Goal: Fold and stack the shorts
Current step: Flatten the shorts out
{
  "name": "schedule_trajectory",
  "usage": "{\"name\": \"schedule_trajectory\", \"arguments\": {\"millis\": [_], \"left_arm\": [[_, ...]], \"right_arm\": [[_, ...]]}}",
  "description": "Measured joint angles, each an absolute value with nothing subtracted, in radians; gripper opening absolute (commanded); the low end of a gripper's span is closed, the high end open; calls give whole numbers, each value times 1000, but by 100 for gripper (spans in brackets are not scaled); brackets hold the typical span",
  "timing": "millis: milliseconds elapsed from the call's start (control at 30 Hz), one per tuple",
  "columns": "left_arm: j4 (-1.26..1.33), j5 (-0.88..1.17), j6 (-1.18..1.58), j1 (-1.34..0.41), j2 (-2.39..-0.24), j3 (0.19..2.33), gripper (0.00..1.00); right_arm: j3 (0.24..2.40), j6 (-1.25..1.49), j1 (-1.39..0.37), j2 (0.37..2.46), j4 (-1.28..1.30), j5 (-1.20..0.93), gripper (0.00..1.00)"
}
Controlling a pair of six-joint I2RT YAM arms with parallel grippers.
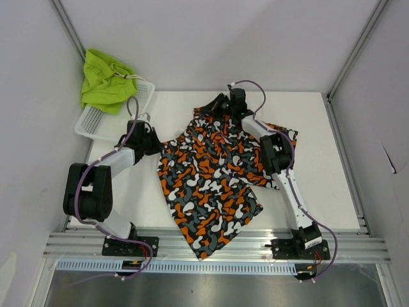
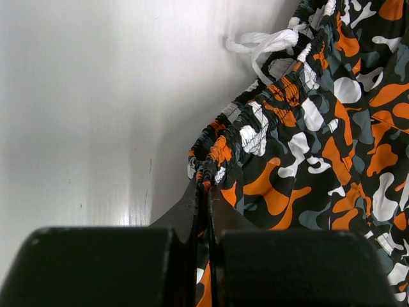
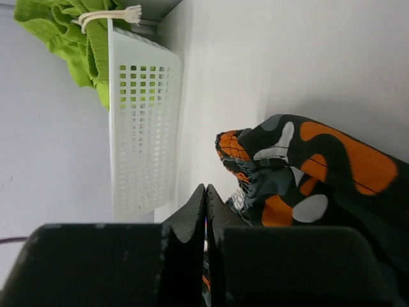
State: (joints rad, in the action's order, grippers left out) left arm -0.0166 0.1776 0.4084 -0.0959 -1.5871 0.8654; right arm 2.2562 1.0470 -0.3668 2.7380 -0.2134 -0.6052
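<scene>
The camo shorts (image 1: 208,179) lie spread across the middle of the table, one leg reaching over the near edge. My left gripper (image 1: 151,139) is at their left edge. In the left wrist view it (image 2: 206,190) is shut on the gathered waistband (image 2: 255,128), with the white drawstring (image 2: 262,43) lying beyond. My right gripper (image 1: 222,103) is at the far corner of the camo shorts (image 3: 307,173). There it (image 3: 206,190) is shut, with a sliver of orange cloth pinched low between its fingers. The lime green shorts (image 1: 105,80) sit bunched in the far-left basket.
The white mesh basket (image 1: 102,123) stands at the table's far-left corner, its wall (image 3: 144,128) close to the left of my right gripper. Grey walls enclose the table on three sides. An aluminium rail (image 1: 217,246) runs along the near edge.
</scene>
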Motion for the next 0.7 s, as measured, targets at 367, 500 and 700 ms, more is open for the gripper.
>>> {"name": "schedule_trajectory", "arguments": {"millis": [367, 500, 700], "left_arm": [[29, 178, 428, -101, -1573, 813, 0], [34, 169, 430, -119, -1544, 791, 0], [39, 142, 440, -151, -1451, 727, 0]], "right_arm": [[2411, 943, -428, 2768, 189, -350, 0], [2489, 918, -435, 2782, 304, -260, 0], [2507, 918, -432, 2790, 345, -192, 0]]}}
